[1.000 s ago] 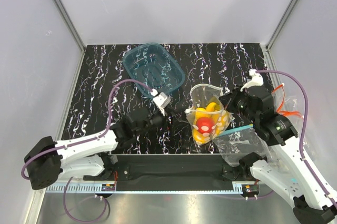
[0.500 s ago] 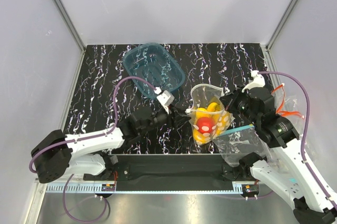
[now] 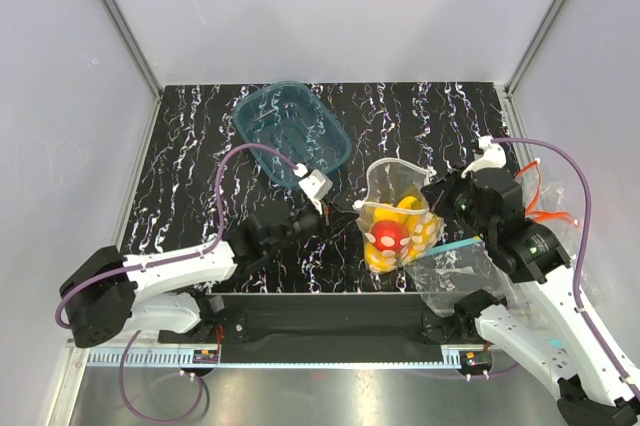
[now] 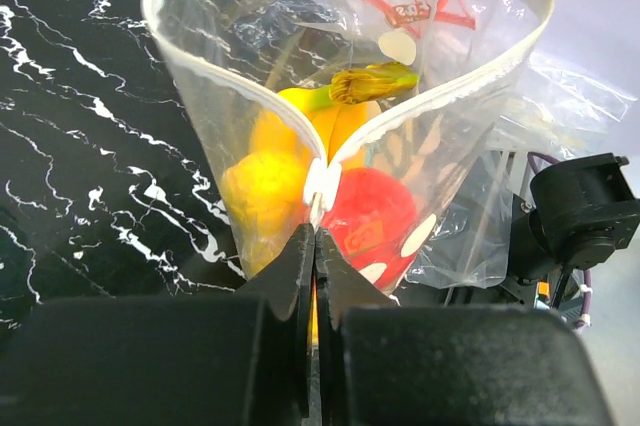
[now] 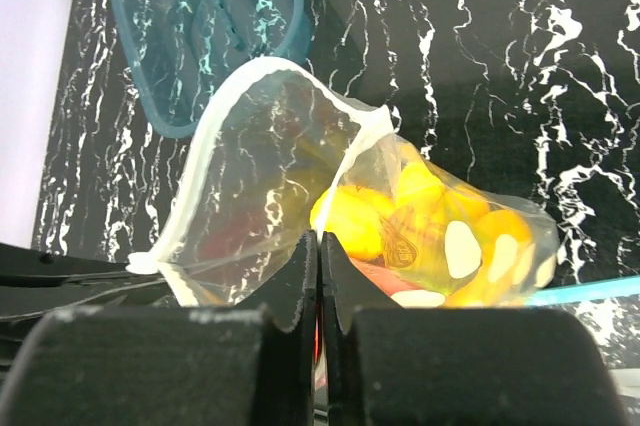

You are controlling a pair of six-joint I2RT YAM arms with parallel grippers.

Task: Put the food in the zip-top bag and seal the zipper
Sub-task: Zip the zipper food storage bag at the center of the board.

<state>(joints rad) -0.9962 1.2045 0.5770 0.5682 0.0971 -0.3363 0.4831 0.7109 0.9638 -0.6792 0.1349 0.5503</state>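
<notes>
Pinching zipper [image 4: 318, 184] ends (bag [image 3: 393, 188] gaping)

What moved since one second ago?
The left gripper slid right, toward the zip-top bag, and now pinches its zipper. The right gripper stayed clamped on the bag's other side. The food inside and the blue tub did not move.

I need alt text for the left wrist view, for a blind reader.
The left gripper pinches the zipper of the zip-top bag, whose mouth gapes open. Yellow and red food lies inside, above a black marbled table.
</notes>
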